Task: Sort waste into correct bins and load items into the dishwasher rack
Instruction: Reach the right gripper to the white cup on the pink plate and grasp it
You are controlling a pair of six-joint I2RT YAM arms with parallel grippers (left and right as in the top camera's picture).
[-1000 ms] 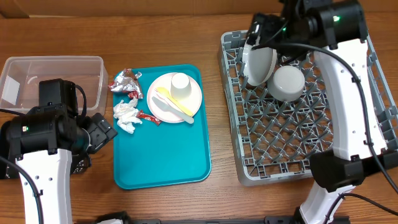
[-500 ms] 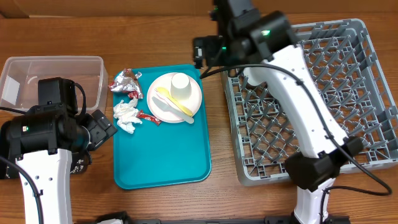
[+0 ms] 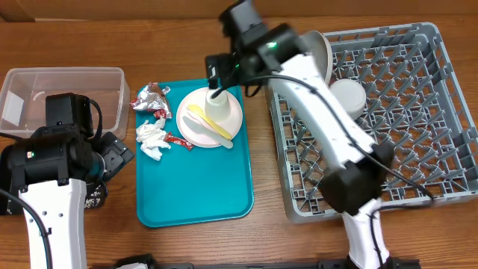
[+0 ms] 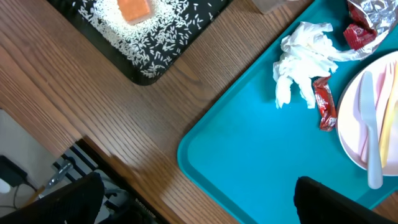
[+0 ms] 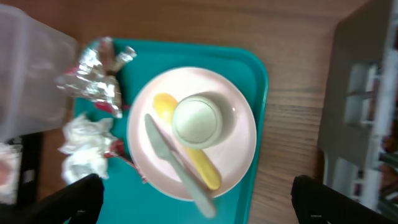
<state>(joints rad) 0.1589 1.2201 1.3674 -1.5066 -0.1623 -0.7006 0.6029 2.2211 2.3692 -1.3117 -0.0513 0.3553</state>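
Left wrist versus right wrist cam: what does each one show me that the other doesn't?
Only left wrist: the pale grey floor and some dark cables past the table's near edge.
Only right wrist: the white cup, the clear rectangular plastic tub and an edge of the large grey plastic dishwasher rack.
Both: part of the shallow black rectangular tray holding loose white rice and a small orange food cube, the flat teal tray, crumpled white napkin, silver-and-red foil wrapper, round white plate.

The table (image 3: 194, 239) is wood, a warm mid-brown, with long grain running left to right and a few darker streaks. Along its far edge runs a paler tan strip (image 3: 89, 6); I cannot tell what it is. The light is even and soft, leaving only faint shadows on the wood. Past the table's near edge, the left wrist view shows a pale grey floor (image 4: 15, 137) and some dark cables (image 4: 15, 174).
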